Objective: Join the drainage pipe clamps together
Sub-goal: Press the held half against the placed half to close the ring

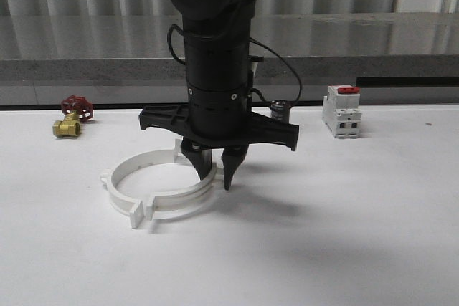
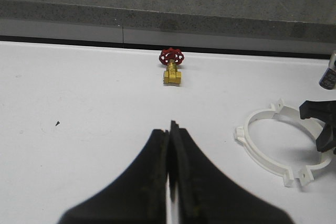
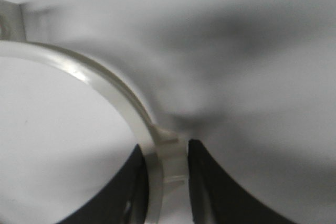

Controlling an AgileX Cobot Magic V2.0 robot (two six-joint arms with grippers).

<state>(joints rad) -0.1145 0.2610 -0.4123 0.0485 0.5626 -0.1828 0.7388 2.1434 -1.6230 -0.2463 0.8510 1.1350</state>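
Drainage pipe clamps (image 1: 154, 188) lie on the white table (image 1: 344, 234) as a ring. The right gripper (image 1: 215, 170) straddles its wall at the near-right side, seemingly pinching it. The left gripper (image 2: 170, 153) is closed, empty.

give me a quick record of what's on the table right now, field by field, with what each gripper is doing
table: white top
pipe clamps: two white half-rings lying as a ring
right gripper: down at the ring's wall, one finger on each side; contact not clear
left gripper: closed, holding nothing, away from the ring
valve: brass with red handle, far left
breaker: white with red top, far right
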